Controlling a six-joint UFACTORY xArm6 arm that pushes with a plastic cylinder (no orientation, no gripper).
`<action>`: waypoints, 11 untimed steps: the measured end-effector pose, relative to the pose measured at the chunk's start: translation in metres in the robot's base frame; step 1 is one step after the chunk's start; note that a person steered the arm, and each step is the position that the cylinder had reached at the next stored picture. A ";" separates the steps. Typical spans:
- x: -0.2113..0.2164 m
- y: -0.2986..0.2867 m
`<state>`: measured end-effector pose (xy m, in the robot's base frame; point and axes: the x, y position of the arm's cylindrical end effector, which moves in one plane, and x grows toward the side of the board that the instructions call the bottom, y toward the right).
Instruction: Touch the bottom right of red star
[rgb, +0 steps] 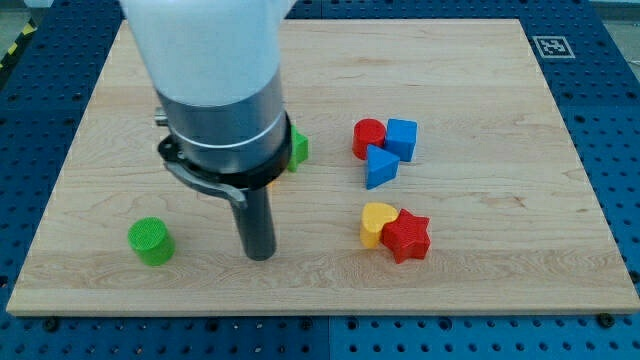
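Observation:
The red star (407, 237) lies right of the board's middle, near the view's bottom. It touches a yellow heart block (377, 222) on its left. My tip (260, 254) rests on the board well to the left of the red star, level with its lower part, with bare board between them. The arm's white and grey body rises above the tip and hides part of the board's upper left.
A red cylinder (368, 137), a blue cube (402, 137) and a blue triangle (379, 166) cluster above the star. A green cylinder (151, 241) sits left of my tip. A green block (298, 148) shows partly behind the arm. The wooden board (500, 80) lies on a blue table.

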<state>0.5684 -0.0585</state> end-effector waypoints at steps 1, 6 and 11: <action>0.000 0.006; 0.035 0.113; -0.005 0.149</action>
